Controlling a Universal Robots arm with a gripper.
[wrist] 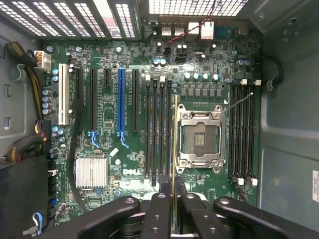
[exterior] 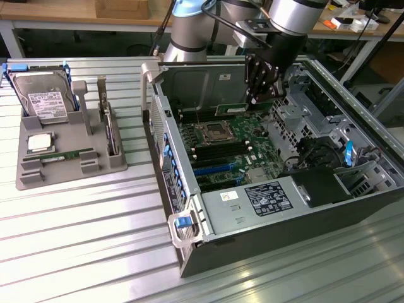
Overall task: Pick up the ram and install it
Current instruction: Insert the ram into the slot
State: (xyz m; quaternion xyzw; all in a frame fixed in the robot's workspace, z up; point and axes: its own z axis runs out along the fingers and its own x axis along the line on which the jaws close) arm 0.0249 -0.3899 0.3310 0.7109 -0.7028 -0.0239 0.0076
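Pinching the ram [exterior: 238, 108] between its pressed-in fingers, the gripper [exterior: 260, 101] hangs inside the open computer case [exterior: 265, 243], above the motherboard [exterior: 230, 148]. The ram is gripped near its middle, so its length reaches out on both sides of the gripper, level with the board.

In the wrist view the ram [wrist: 174, 144] appears edge-on as a thin line running straight out from between the gripper [wrist: 174, 199] fingers. Its long axis runs parallel to the black memory slots [wrist: 158, 129] directly beneath. The edge seems to sit just off the nearest slot, on the side of the empty processor socket [wrist: 199, 137]. Whether it is truly centred over a slot I cannot tell.

Beyond the socket, away from the ram, lies a second bank of slots [wrist: 241, 132], also parallel. On the far side of the near slots stand the expansion slots, one of them blue [wrist: 121, 107], and a silver heatsink [wrist: 91, 172]. A thin metal lever stands up near the socket's corner, and nothing appears to lie across the slots under the ram.

Well apart from the gripper, out on the bench [exterior: 76, 240], a grey tray [exterior: 31, 180] carries a hard drive [exterior: 43, 101], a square processor chip [exterior: 39, 142] and a second green stick [exterior: 66, 154]
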